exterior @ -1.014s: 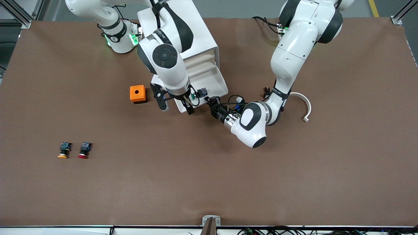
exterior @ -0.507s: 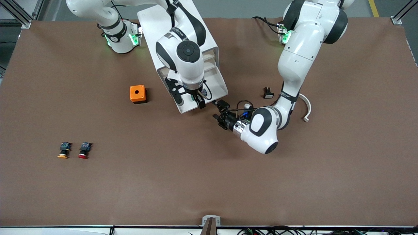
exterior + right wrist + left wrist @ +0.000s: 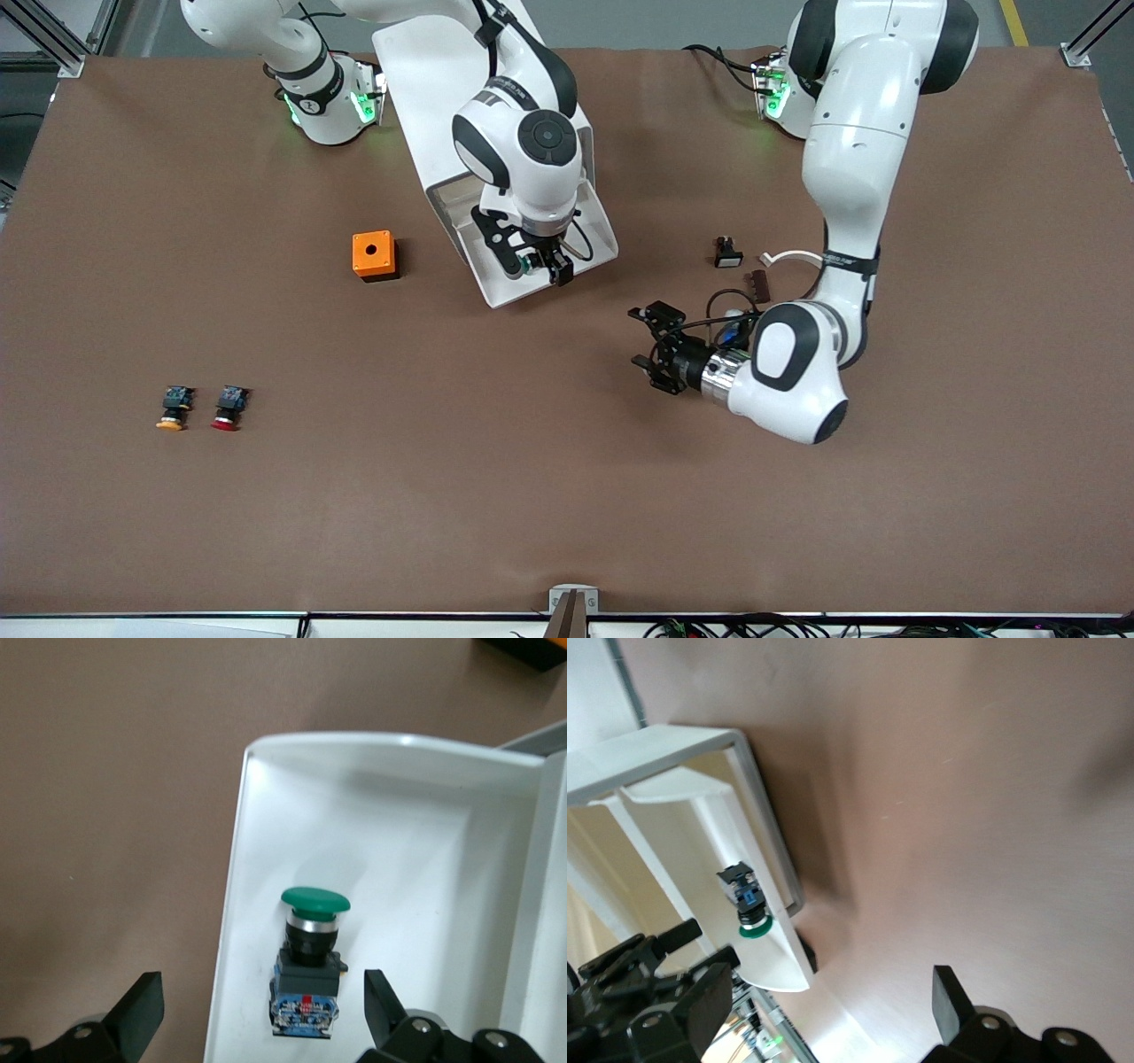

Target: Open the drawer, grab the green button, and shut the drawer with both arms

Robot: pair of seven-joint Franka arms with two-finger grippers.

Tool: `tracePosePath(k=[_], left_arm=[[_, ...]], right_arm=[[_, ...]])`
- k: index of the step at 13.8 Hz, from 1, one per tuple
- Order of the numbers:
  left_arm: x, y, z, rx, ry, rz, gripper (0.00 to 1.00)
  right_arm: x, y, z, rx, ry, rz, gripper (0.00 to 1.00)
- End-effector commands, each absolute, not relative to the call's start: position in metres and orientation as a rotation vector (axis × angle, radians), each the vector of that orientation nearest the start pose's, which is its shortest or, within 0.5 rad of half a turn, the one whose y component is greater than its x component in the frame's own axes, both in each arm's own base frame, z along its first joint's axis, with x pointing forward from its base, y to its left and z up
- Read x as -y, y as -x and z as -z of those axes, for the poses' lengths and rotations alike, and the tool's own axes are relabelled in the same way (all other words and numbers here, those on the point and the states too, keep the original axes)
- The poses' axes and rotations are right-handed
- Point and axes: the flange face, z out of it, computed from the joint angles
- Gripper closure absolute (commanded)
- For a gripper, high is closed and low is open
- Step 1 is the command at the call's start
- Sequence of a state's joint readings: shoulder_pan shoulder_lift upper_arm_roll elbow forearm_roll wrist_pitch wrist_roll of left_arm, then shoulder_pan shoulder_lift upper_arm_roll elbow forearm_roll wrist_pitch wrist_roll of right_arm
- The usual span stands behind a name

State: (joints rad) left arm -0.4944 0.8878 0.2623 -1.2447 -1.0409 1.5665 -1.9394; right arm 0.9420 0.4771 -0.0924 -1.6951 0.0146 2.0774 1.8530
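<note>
Front view, from nine o'clock to three: my right gripper (image 3: 537,264) hangs spread wide over the pulled-out drawer (image 3: 500,288); my left gripper (image 3: 646,347), also wide and empty, draws away over bare table toward four o'clock of it. The button (image 3: 308,962) lies on its side in the drawer, near the front lip. Its long axis runs twelve-to-six in my right wrist view, green cap at twelve. I judge I should descend straight and pinch the black body, clearing the rim.

No lettering can be made out with any certainty — the black band on the right arm's base (image 3: 312,99) carries small white marks, and the button (image 3: 308,970) a red label, both unreadable.
</note>
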Motion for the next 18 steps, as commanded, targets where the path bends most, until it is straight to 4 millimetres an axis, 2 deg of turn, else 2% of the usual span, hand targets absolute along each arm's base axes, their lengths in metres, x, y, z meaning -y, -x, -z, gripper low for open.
tracePosePath(k=[1, 4, 7, 10, 14, 16, 18], left_arm=[[0.276, -0.657, -0.272, -2.347, -1.747, 1.270, 0.00], [0.236, -0.671, -0.318, -2.176, -1.869, 1.137, 0.00], [0.222, -0.673, -0.336, -2.180, -1.937, 1.040, 0.00], [0.210, -0.675, -0.354, -2.213, -2.042, 0.856, 0.00], [0.203, -0.678, -0.389, -2.070, -2.115, 0.741, 0.00], [0.198, -0.679, -0.389, -1.894, -2.232, 0.716, 0.00], [0.197, -0.678, -0.391, -1.676, -2.412, 0.646, 0.00]], right_arm=[[-0.511, -0.419, -0.296, -1.520, 2.878, 0.052, 0.00], [-0.517, -0.411, -0.284, -1.501, 2.909, 0.052, 0.00], [-0.514, -0.410, -0.279, -1.509, 2.919, 0.049, 0.00], [-0.513, -0.411, -0.276, -1.513, 2.922, 0.048, 0.01], [-0.513, -0.408, -0.270, -1.516, 2.938, 0.044, 0.11], [-0.511, -0.407, -0.268, -1.516, 2.944, 0.043, 0.18], [-0.512, -0.407, -0.268, -1.515, 2.939, 0.042, 0.33]])
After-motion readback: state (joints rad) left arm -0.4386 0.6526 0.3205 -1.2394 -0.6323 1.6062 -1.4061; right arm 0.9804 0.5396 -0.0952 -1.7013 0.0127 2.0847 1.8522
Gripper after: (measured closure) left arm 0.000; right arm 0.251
